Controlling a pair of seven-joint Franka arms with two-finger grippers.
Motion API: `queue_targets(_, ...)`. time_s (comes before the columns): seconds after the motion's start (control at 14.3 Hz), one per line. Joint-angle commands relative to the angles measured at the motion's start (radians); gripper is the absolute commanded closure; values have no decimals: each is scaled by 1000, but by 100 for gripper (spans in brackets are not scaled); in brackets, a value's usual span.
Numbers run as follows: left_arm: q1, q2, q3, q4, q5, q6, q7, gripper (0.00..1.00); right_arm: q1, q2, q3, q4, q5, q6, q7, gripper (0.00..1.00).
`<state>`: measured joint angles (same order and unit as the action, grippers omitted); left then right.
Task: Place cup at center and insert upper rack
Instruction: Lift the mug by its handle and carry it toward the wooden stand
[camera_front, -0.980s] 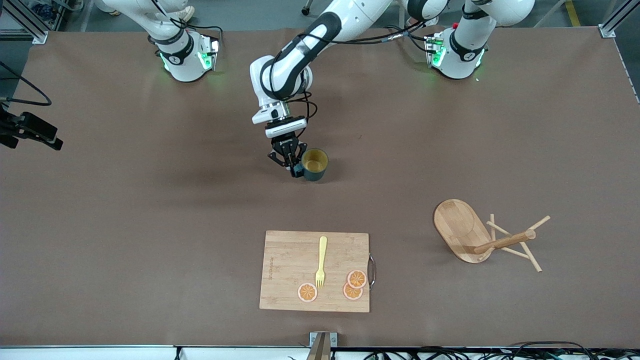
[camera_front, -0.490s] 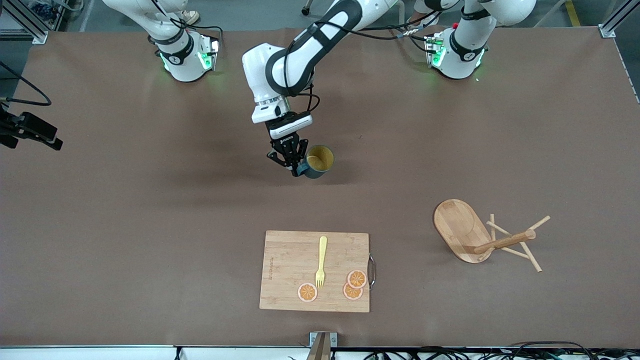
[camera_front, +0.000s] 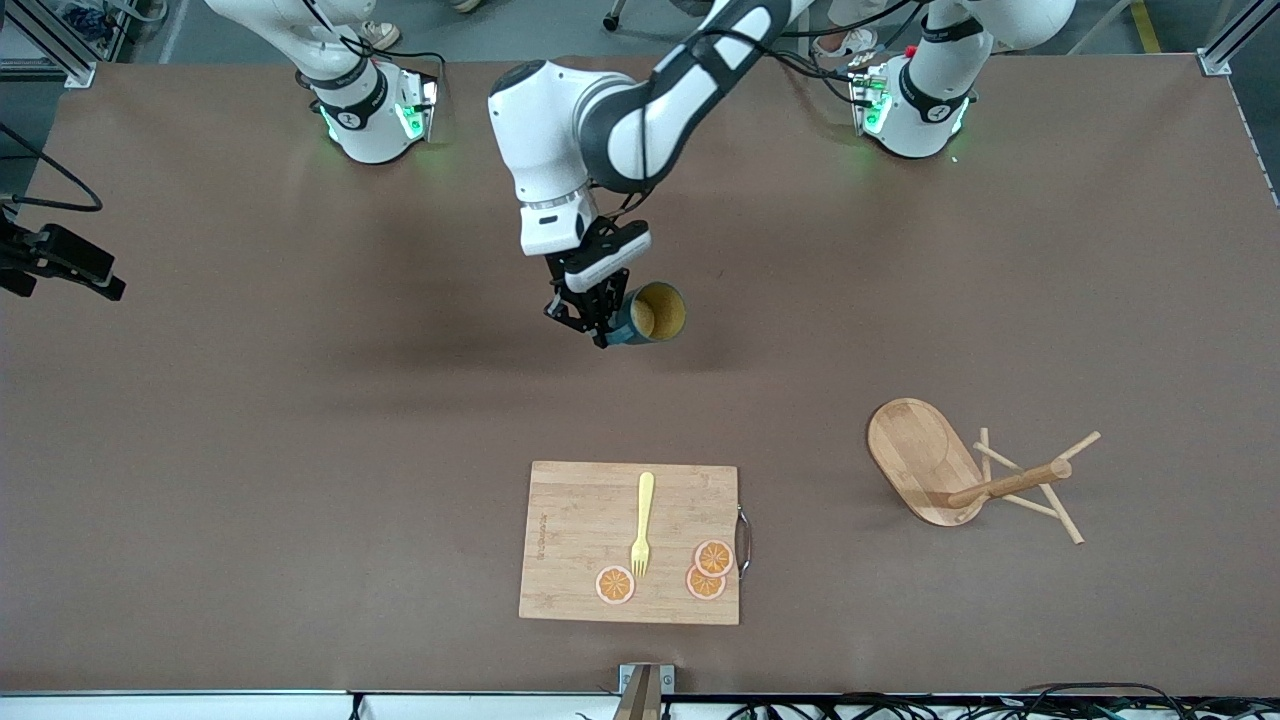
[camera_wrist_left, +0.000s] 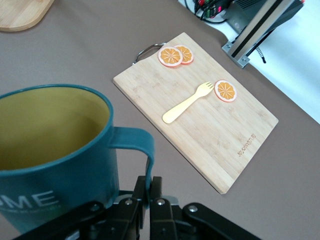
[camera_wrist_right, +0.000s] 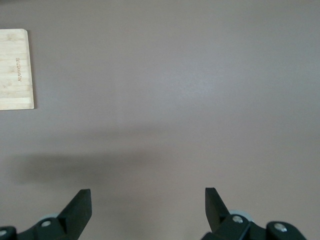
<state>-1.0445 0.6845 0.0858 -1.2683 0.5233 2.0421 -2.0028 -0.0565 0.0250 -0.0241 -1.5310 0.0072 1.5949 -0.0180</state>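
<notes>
The dark teal cup (camera_front: 655, 312) with a yellow inside hangs tilted above the middle of the table, its mouth tipped toward the left arm's end. My left gripper (camera_front: 603, 325) is shut on the cup's thin handle (camera_wrist_left: 141, 146), and the cup (camera_wrist_left: 50, 145) fills the near part of the left wrist view, where the left gripper (camera_wrist_left: 150, 186) pinches the handle. The upper rack (camera_front: 960, 478), a bamboo mug tree, lies on its side toward the left arm's end, nearer the front camera. My right gripper (camera_wrist_right: 148, 200) waits open over bare table.
A bamboo cutting board (camera_front: 580, 545) lies near the front edge, carrying a yellow fork (camera_front: 642, 523) and three orange slices (camera_front: 713, 557). The board (camera_wrist_left: 200, 120) lies clear of the held cup. A black device (camera_front: 60, 262) sticks in at the right arm's end.
The left arm has lifted the cup off the table, tilted it and carried it slightly toward the left arm's end. The right arm, rack and board have not moved.
</notes>
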Motion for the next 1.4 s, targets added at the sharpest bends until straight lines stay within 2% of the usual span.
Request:
queue_targets(0.0,56,-48,-5,-13,-90,23,59,100,-5,-16,4,-11,-7,2,-5,0)
queue_targets(0.28,145,-94,-5,-14,-241,75,143,100,-5,-16,4,-11,-7,2,-5,0)
queue_targets(0.7,277,-169,-1,-20,-537,76,295,100,-5,-16,4,-11,-7,-1,-5,0)
queue_targets(1.05,343,-212,-3,-46,-634,75,352,100,-5,-17,4,-11,-7,-1,-5,0)
queue_targets(1.33,409,-256,-3,-106,-775,75,461,100,-5,-17,4,-11,-7,-1,-3,0)
